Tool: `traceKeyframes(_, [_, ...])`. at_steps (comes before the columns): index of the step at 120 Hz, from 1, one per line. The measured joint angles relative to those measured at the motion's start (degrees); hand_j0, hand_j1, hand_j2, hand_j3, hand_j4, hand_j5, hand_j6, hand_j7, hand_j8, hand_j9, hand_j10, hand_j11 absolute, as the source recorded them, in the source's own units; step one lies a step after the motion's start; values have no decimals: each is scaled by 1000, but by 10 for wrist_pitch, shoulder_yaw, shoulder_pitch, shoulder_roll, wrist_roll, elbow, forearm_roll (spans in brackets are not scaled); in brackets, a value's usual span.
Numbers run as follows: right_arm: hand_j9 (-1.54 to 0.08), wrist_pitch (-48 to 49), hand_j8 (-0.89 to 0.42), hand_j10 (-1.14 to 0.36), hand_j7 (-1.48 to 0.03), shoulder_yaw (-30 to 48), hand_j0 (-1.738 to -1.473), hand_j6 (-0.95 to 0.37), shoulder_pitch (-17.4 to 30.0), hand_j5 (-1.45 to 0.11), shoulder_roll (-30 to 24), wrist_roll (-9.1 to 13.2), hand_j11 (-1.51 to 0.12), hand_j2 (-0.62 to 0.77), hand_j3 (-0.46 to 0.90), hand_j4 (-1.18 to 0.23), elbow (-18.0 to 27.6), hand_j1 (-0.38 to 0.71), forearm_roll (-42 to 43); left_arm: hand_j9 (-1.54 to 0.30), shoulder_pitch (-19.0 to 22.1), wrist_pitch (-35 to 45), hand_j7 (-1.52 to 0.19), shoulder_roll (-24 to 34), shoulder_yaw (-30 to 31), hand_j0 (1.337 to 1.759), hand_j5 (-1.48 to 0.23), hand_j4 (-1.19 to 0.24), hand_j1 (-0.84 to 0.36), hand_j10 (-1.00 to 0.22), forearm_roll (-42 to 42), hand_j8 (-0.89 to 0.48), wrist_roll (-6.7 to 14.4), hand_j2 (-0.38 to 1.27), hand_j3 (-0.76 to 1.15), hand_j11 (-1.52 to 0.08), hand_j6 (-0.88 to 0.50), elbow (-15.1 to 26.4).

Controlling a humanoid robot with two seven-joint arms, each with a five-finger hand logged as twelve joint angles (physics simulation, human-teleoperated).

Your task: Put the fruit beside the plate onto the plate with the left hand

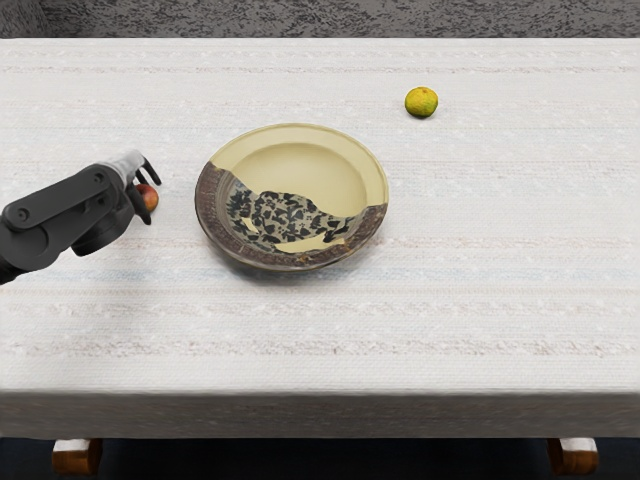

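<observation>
Head view: the dark left hand (128, 195) reaches for the small red round fruit (149, 198), fingers still open at it low over the white cloth-covered table (480, 300), likely because the brown-rimmed cream ceramic plate (210, 200) waits just right of the hand; a yellow-green citrus (421, 101) lies well beyond it

Pale table (400, 330), patterned plate (215, 200), red fruit (149, 197) left, yellow-green fruit (421, 102) far right
</observation>
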State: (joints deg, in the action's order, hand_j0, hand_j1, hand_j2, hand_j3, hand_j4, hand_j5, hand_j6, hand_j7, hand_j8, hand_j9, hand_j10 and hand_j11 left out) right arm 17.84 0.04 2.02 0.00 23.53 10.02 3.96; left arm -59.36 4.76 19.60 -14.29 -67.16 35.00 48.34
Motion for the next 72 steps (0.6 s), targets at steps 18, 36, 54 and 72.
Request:
traceKeyframes(18, [0, 0, 0, 0, 0, 0, -1658, 0, 0, 0, 0, 0, 0, 0, 0, 0, 0, -349, 0, -728, 0, 0, -725, 0, 0, 1649, -724, -562, -294, -559, 1, -529, 0, 170, 421, -728, -534, 0])
traceKeyframes(36, [0, 0, 0, 0, 0, 0, -1658, 0, 0, 0, 0, 0, 0, 0, 0, 0, 0, -349, 0, -795, 2, 0, -784, 0, 1, 1638, -771, -603, -313, -589, 0, -476, 0, 115, 571, -797, -480, 0])
traceKeyframes(54, [0, 0, 0, 0, 0, 0, -1658, 0, 0, 0, 0, 0, 0, 0, 0, 0, 0, -349, 0, -927, 1, -3, -912, 0, 2, 1669, -898, -714, -309, -697, 1, -414, 1, 123, 477, -925, -419, 4])
traceKeyframes(72, [0, 0, 0, 0, 0, 0, -1658, 1, 0, 0, 0, 0, 0, 0, 0, 0, 0, -349, 0, -1038, -4, -6, -1031, 11, -1, 1656, -1021, -703, -345, -748, 6, -386, 1, 322, 251, -1035, -402, 24])
